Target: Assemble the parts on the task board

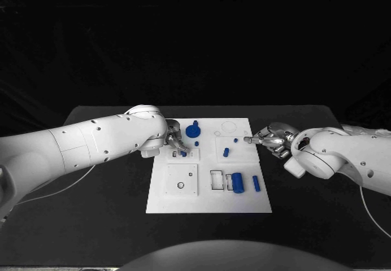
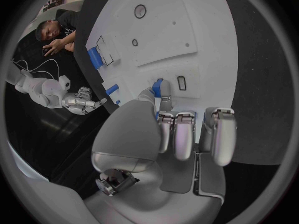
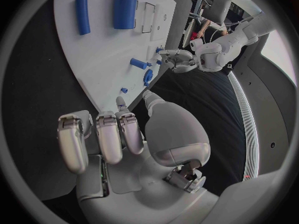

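Observation:
The white task board [image 1: 212, 203] lies mid-table. My left hand [image 1: 173, 141] reaches over its far left part and pinches a small blue part [image 2: 157, 88] between thumb and finger, just beside a small slot [image 2: 181, 82]. My right hand [image 1: 273, 140] hovers at the board's far right edge with its fingers curled and nothing in them [image 3: 124, 134]. On the board rest a blue round knob [image 1: 193, 131], a short blue peg [image 1: 226, 151], a thick blue cylinder [image 1: 238, 182] and a thin blue cylinder [image 1: 256, 183].
A square plate with two holes [image 1: 182, 179] takes up the board's near left. Small rectangular frames [image 1: 217, 179] stand beside the thick cylinder. White cables trail over the black table at the left [image 1: 73, 180] and right [image 1: 366, 209].

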